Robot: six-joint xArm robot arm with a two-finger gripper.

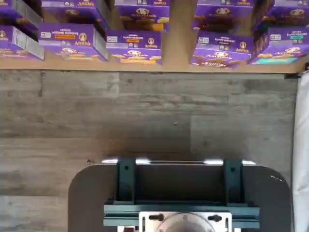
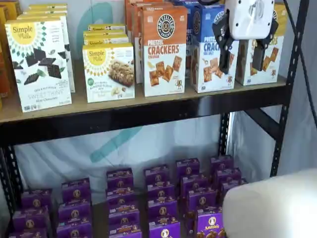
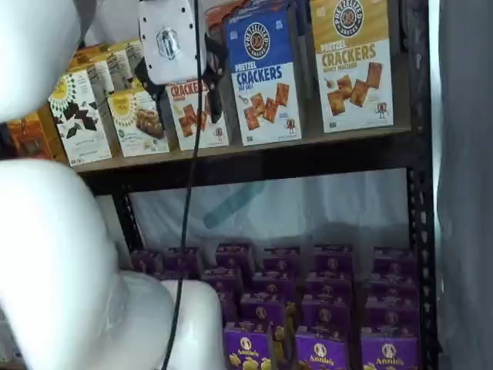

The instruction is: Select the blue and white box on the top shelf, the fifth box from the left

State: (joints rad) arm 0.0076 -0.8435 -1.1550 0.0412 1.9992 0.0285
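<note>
Hanging before the top shelf (image 2: pixel 148 111), the pincer (image 2: pixel 244 57) shows a white body and two black fingers (image 2: pixel 225 58) spread wide, a plain gap between them and nothing held. In a shelf view it sits just in front of the blue and white box (image 2: pixel 210 54), one finger overlapping that box's right side and the other lying over the yellow-topped cracker box (image 2: pixel 265 59) next to it.

Along the bench from its left end stand a white box of mint chocolate thins (image 2: pixel 39 64), a smaller white snack-bar box (image 2: pixel 109 72), then the orange cracker box (image 2: pixel 164 49), upright at the front edge. The blue and white box stands upright just right of the orange one, near the bench's right end, its face square to the front edge. In a shelf view the same blue box (image 3: pixel 263 77) stands clear of the pincer (image 3: pixel 181 81).

Below, rows of purple boxes (image 2: pixel 163 198) fill the lower level.
</note>
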